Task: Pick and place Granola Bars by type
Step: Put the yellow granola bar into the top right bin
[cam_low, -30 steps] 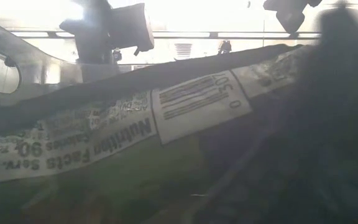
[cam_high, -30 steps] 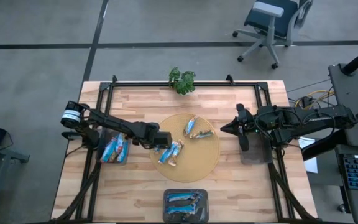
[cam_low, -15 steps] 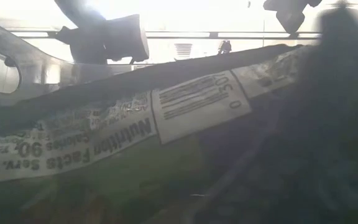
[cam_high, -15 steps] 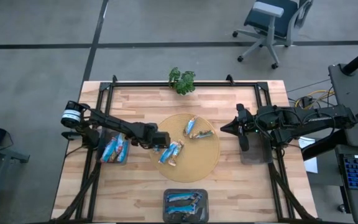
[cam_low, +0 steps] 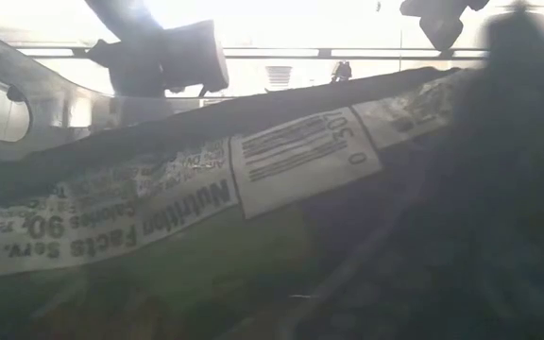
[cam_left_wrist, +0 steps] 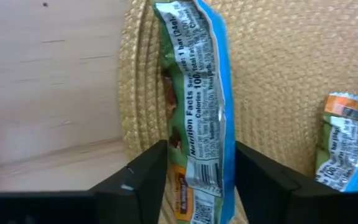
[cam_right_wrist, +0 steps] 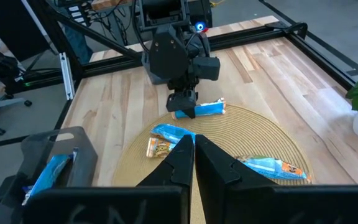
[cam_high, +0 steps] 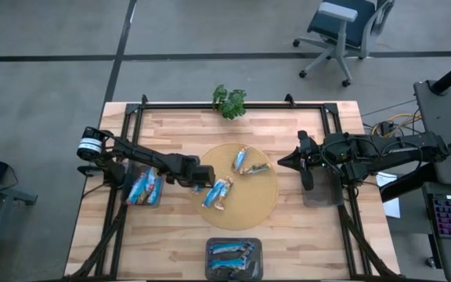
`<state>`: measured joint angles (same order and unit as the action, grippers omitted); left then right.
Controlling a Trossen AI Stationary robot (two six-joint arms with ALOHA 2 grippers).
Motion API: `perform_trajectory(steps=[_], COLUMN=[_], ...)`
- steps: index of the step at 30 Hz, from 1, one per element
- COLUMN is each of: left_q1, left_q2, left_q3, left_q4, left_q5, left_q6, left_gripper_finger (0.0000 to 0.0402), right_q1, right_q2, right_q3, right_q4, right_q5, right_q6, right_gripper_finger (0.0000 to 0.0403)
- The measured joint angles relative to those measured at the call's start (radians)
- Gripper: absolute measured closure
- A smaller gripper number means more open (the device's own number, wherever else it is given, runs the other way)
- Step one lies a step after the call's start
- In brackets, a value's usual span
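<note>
Blue foil granola bars lie flat on a round woven mat [cam_high: 250, 197]: two near its left side [cam_high: 216, 193] and two toward the far side [cam_high: 247, 164]. My left gripper [cam_high: 203, 174] stands over the mat's left rim, closing on one blue bar [cam_left_wrist: 199, 106]. That bar [cam_right_wrist: 204, 109] also shows in the right wrist view, below my left gripper [cam_right_wrist: 182, 102]. My right gripper [cam_high: 283, 162] is shut and holds nothing, hovering at the mat's right rim. More bars fill the left bin [cam_high: 143, 188] and the near bin [cam_high: 233, 258]. My left gripper has the blue bar between its two fingers [cam_left_wrist: 143, 180] at the bar's near end [cam_left_wrist: 194, 186]. It comes slanting down from the table's left. The bar lies flat and reaches forward over the mat.
A small potted plant [cam_high: 229, 100] stands at the table's far edge. A grey bin [cam_high: 319, 192] sits under my right arm. A black frame rail [cam_high: 339, 157] runs along the sides. In the low view a wrapper [cam_low: 253, 179] close to the camera blocks most of the table.
My left gripper has lowered slightly while closing on the blue bar. In the low view its arm has sunk slightly. My right arm has kept still.
</note>
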<state>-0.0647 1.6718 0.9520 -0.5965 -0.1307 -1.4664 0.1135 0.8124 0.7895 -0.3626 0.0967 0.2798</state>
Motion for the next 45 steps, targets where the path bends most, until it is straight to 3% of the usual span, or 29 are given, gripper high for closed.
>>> perform_trajectory(steps=[16,21,30,36,41,45], left_q1=[0.007,0.015,0.033,0.035,0.037,0.038], left_q2=[-0.004,-0.005,-0.005,-0.005,-0.006,-0.006], left_q3=[0.006,0.071,0.283,0.507,0.671,0.728], left_q4=[-0.008,-0.071,-0.165,-0.16,-0.086,0.057], left_q5=[0.029,0.039,0.009,-0.098,-0.161,-0.162], left_q6=[0.04,0.099,0.277,0.497,0.734,0.872], left_gripper_finger=[0.034,0.0351,0.0352,0.0352,0.0352,0.0352], right_q1=[0.0,0.0,0.0,0.0,0.0,0.0], right_q2=[0.0,0.0,-0.002,-0.041,-0.102,-0.15], right_q3=[0.0,0.0,0.0,0.0,0.0,0.0], right_q4=[0.0,0.0,0.0,0.002,0.001,0.0], right_q5=[0.001,0.002,0.001,0.001,0.011,0.011], right_q6=[-0.011,-0.017,-0.018,-0.019,-0.036,-0.037], right_gripper_finger=[0.0394,0.0394,0.0394,0.0394,0.0394,0.0394])
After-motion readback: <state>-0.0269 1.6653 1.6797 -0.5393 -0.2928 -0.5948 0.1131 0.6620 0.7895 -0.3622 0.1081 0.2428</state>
